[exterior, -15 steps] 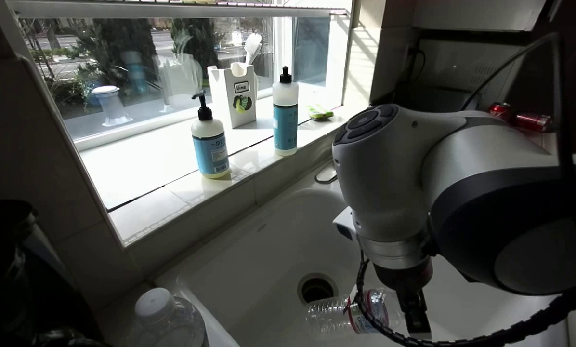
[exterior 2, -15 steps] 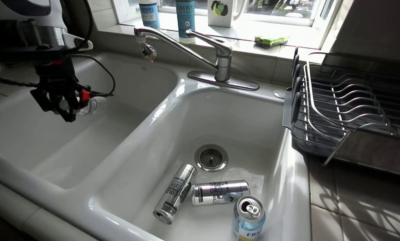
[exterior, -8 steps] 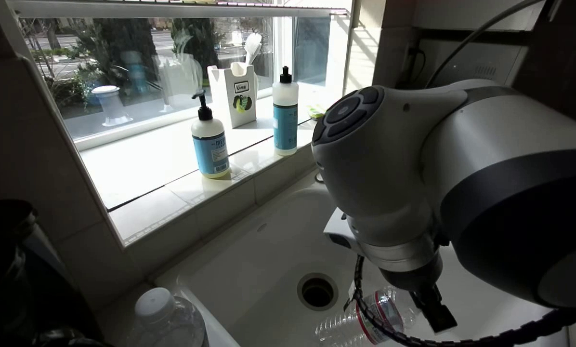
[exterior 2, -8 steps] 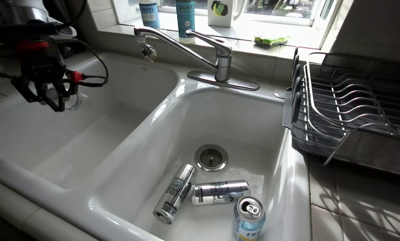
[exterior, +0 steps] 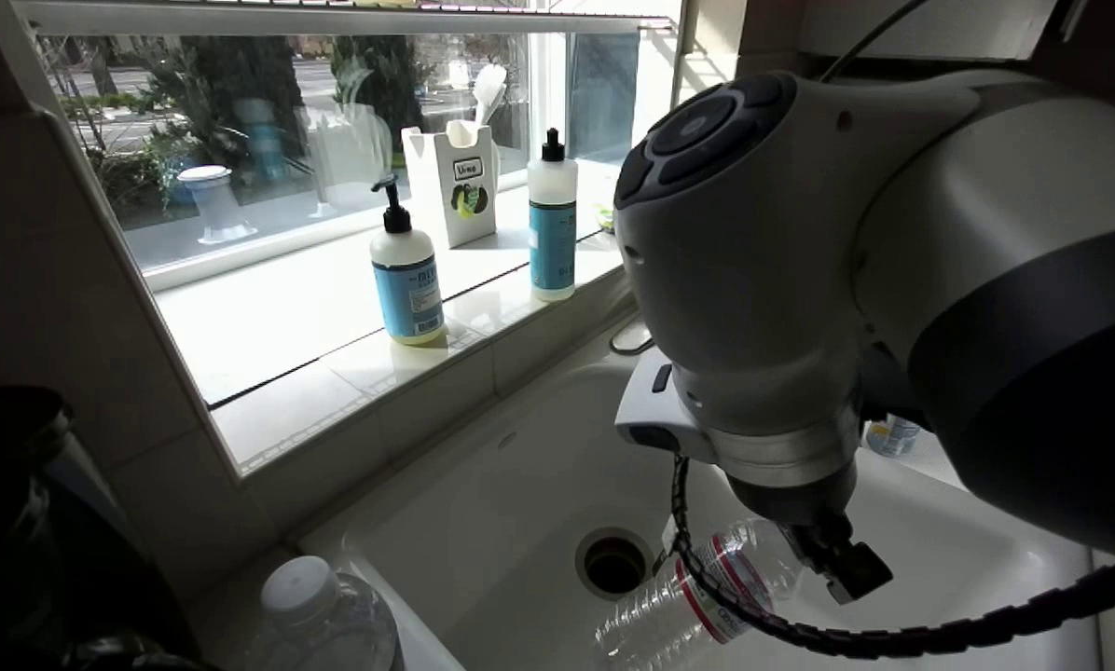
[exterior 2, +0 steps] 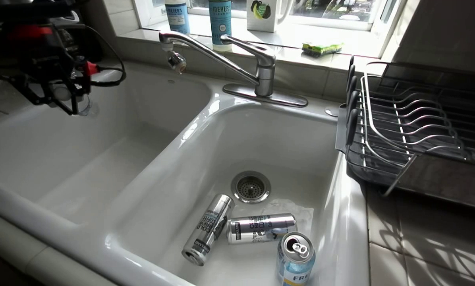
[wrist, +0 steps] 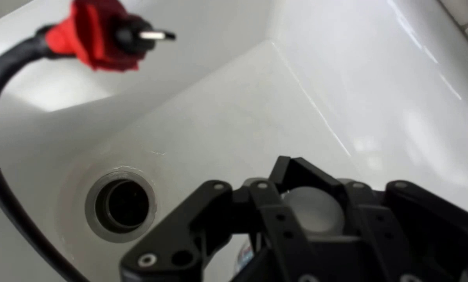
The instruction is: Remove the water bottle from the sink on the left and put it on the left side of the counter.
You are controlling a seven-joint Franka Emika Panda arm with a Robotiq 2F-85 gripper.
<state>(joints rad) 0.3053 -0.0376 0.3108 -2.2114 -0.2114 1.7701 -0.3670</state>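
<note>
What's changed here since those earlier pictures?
In an exterior view, the black two-fingered gripper has moved up and toward the picture's left, carrying the clear plastic bottle with a red-edged label. It already held that bottle and hasn't let go. The pale-blue metal can and the chrome faucet stayed as they were.

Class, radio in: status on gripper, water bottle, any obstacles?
Gripper shut on water bottle near its cap. Bottle over sink, not yet set down. Big bottle beside sink might be in the way.
</note>
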